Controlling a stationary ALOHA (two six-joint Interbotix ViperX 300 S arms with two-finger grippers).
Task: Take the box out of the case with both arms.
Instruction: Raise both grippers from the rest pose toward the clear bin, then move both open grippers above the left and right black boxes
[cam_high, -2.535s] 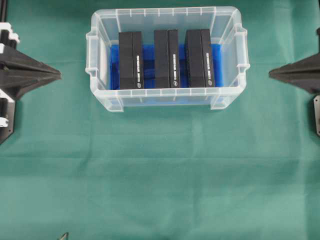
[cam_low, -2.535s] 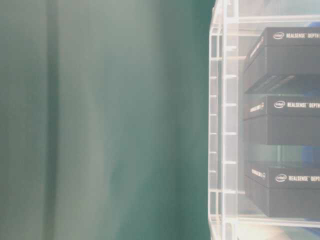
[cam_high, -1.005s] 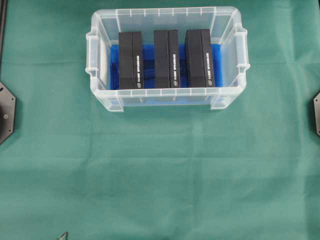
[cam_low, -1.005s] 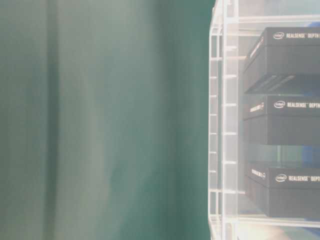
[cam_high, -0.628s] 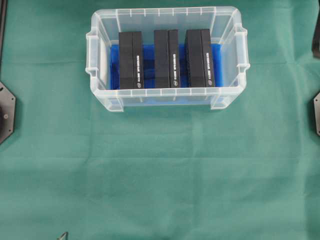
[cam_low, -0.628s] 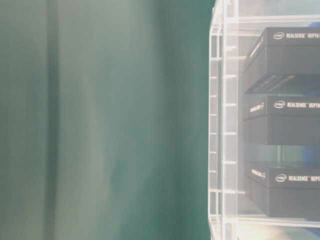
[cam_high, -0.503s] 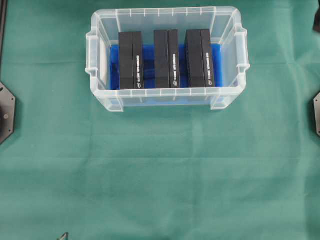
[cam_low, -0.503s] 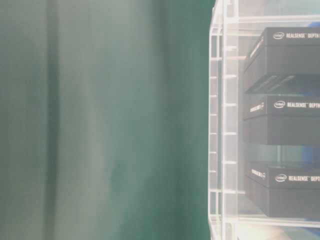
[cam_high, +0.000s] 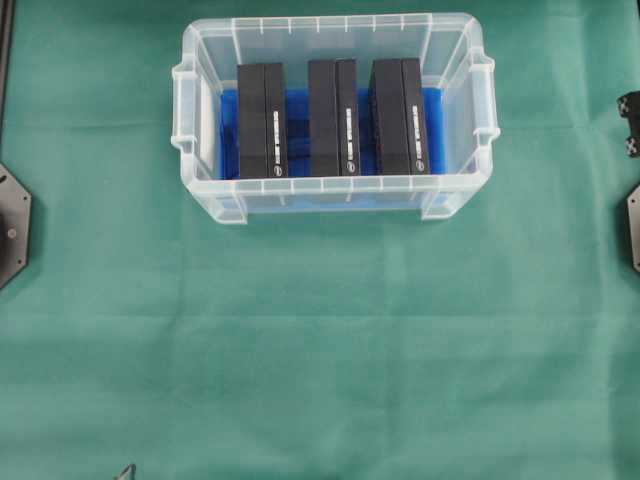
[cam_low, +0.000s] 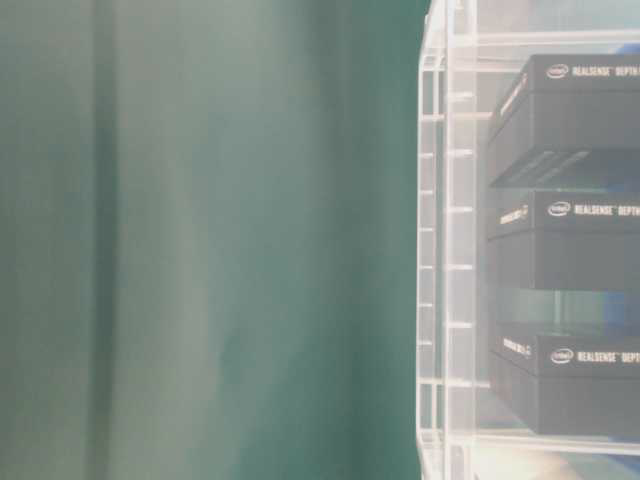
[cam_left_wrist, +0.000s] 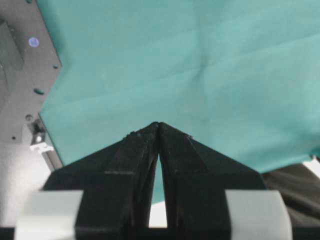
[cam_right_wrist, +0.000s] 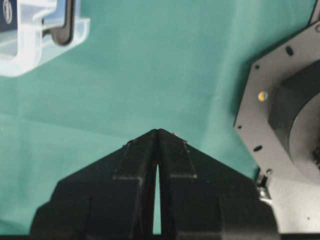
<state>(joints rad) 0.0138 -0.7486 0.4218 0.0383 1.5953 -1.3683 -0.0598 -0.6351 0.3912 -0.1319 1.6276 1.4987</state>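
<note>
— Where do we stand, going left to right?

— Our left claw (cam_left_wrist: 158, 125) is closed with nothing in it, over bare green cloth (cam_high: 320, 340) on the worktop. The case (cam_high: 200, 190) sits at the far middle, and three black boxes stand on edge inside: the left box (cam_high: 261, 120), the middle box (cam_high: 333, 117), the right box (cam_high: 400, 116), with gaps between them. Our right claw (cam_right_wrist: 157, 131) is also closed and empty, with a corner of the case in its view.

— How will a box handle?

— We judge it stiff, light cardboard with smooth sides (likely slippery). We'd each pinch one short end of the same box at its top edge and lift straight up, so it clears the case wall.
</note>
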